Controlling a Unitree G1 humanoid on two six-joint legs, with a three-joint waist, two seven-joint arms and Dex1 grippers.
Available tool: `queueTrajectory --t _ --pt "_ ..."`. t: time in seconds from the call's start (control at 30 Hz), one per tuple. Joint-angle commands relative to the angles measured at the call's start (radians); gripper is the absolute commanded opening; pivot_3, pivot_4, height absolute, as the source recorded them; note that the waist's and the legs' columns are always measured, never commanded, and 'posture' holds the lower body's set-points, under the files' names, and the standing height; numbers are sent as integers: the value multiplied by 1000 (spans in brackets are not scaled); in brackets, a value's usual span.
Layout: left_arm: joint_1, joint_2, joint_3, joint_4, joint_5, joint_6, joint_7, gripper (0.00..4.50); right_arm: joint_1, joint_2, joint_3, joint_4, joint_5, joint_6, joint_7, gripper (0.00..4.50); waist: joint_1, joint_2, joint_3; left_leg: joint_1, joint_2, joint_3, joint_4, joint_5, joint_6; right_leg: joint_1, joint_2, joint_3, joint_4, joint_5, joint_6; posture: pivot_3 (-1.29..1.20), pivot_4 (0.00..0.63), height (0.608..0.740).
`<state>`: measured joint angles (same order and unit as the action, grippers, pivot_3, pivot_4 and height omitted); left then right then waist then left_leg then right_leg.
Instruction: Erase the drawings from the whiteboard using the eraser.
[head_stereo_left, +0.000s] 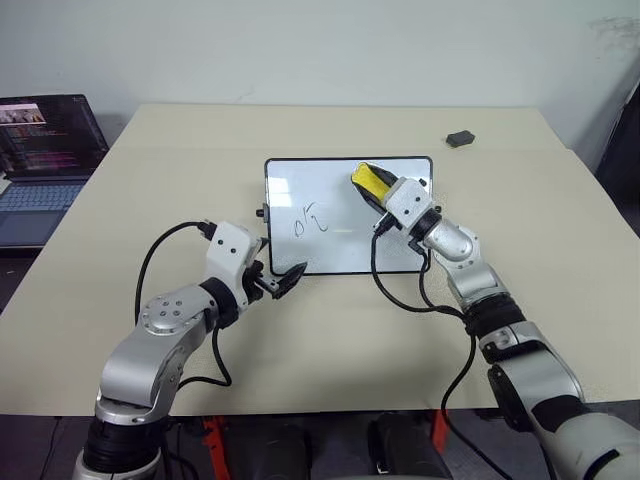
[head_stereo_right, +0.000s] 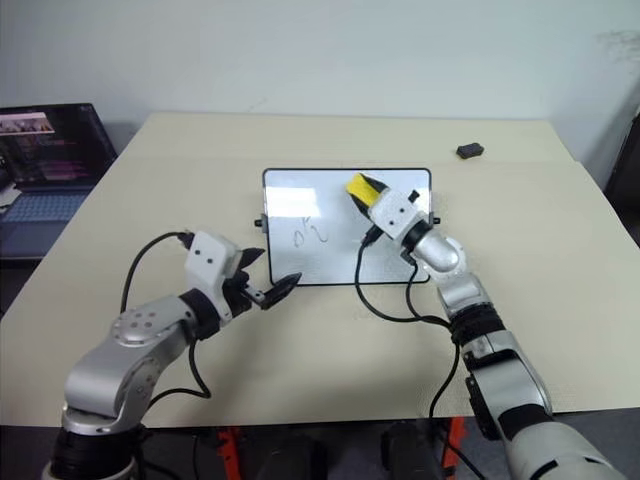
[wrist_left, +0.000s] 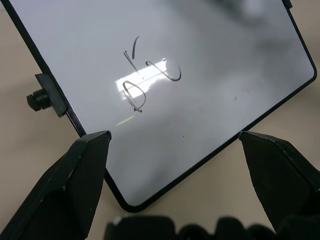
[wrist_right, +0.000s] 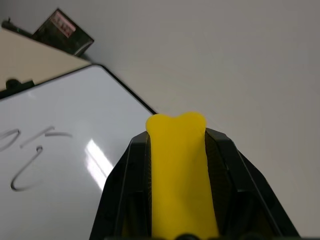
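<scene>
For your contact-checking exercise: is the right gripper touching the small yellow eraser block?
Touching. In the right wrist view the right gripper has its black fingers pressed against both sides of the yellow eraser block, with no gap.

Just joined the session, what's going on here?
The robot is partway into wiping a whiteboard on the table. Its right hand is shut on the yellow eraser, held over the board's far right part and lifted off the surface. The drawings sit on the board's left half, not yet erased. The left hand is open at the board's near left corner. A laptop stands off to the left, and a small dark lump lies at the far right.
</scene>
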<state>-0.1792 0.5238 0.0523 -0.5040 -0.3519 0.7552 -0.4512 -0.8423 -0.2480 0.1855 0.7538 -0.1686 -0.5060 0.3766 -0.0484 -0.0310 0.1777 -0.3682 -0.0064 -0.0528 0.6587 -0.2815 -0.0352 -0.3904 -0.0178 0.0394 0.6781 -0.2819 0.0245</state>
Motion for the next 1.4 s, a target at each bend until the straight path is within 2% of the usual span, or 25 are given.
queueTrajectory --t 0.03,0.3,0.5,0.6,0.8,0.93,1.13,1.4 --pt "1 5 2 -32 2 -20 -4 4500 -18 37 26 84 -22 0 5 1126 -1 0 0 0 0 0 0 0 0 0 0 0 0 0 0 0 150 740" --pt "11 4 7 -33 1 -22 -1 4500 100 99 106 65 -58 -23 57 1125 -8 0 0 4 0 0 1 0 0 3 0 0 2 0 0 0 150 740" --pt "12 -1 2 -25 4 -30 0 4500 101 83 54 -22 -3 6 46 1123 -8 0 0 4 0 0 2 0 0 3 0 0 2 0 0 0 150 740" --pt "22 -4 4 -29 3 -35 2 4500 138 48 8 -182 66 70 86 1123 -3 1 1 3 0 0 2 0 0 3 0 0 2 0 0 0 150 740" --pt "79 -7 33 -40 -10 -81 -9 4500 359 -49 -93 -646 232 400 150 1123 19 2 1 -1 0 -2 -1 -1 0 1 -1 -1 -2 -2 2 0 150 740" --pt "125 -14 46 -40 -16 -114 -17 4500 507 -90 -127 -860 212 482 107 1123 20 2 1 -3 0 -2 -1 -2 -1 0 -1 -2 -4 -3 1 0 150 740" --pt "187 -25 56 -44 -30 -154 -41 4500 721 -77 -145 -1036 207 598 34 1123 19 3 2 -1 0 -3 -1 -2 -1 1 -1 -2 -3 -3 1 0 150 740" --pt "171 -24 60 -17 -14 -180 -22 4500 867 -44 -128 -1099 220 642 6 1123 19 3 2 0 0 -2 0 -1 -1 2 -1 -1 -3 -4 3 0 150 740"
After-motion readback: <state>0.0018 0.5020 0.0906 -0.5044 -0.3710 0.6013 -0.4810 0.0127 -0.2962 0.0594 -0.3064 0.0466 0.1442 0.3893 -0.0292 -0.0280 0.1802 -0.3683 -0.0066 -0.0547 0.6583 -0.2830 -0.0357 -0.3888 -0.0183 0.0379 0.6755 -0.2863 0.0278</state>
